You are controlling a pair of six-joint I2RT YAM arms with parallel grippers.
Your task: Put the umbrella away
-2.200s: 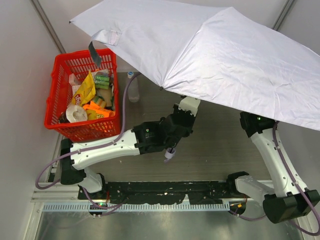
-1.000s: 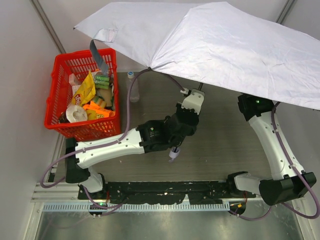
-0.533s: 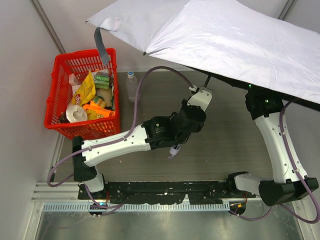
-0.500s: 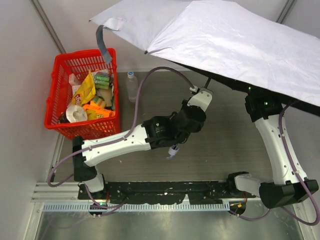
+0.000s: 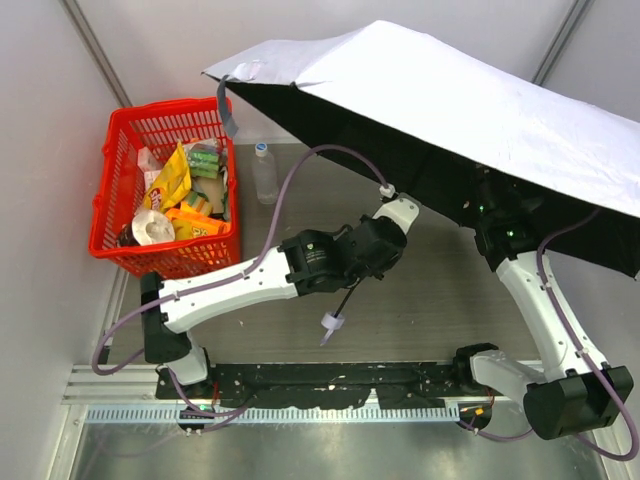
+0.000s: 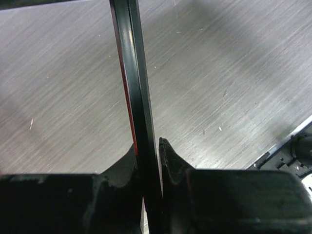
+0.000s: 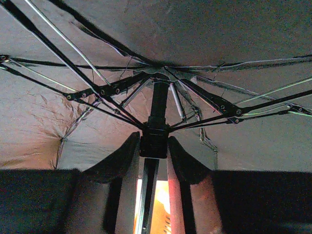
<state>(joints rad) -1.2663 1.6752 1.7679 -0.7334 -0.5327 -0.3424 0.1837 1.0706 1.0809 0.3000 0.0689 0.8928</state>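
**Two hands on one open umbrella, placed to fold it**

At ten o'clock on the counter (image 5: 420,310) sits a red basket (image 5: 108,180) full of snack packets and a paper roll. A clear bottle (image 5: 265,172) stands just beside it, toward eleven. Both are apart from the arms and have no part in this.

The umbrella (image 5: 480,110) is wide open. Its pale canopy is tilted up from twelve round to three o'clock, with the dark underside turned toward the arms. Its left edge overhangs the basket's far corner, and a grey strap (image 5: 228,108) dangles there.

Near the middle of the counter, the left hand (image 6: 148,145) is clenched on the thin black shaft (image 6: 134,73), low down. The small handle (image 5: 331,322) pokes out below it toward six o'clock. To me this looks like an anchoring grip, holding the shaft so it cannot slide or swing while the other end is worked.

Over at three o'clock, the right hand (image 7: 152,141) is tucked up under the canopy. Its fingers (image 7: 114,161) are closed against either side of the runner (image 7: 154,130), the block where the ribs (image 7: 97,90) meet the shaft. I judge it is there to draw the runner down toward the left hand and collapse the ribs, and the tilt seems to give that arm room underneath.

Nothing is folded yet, so the job looks to be early on. The wide fabric so near the bottle and basket is what I would watch.
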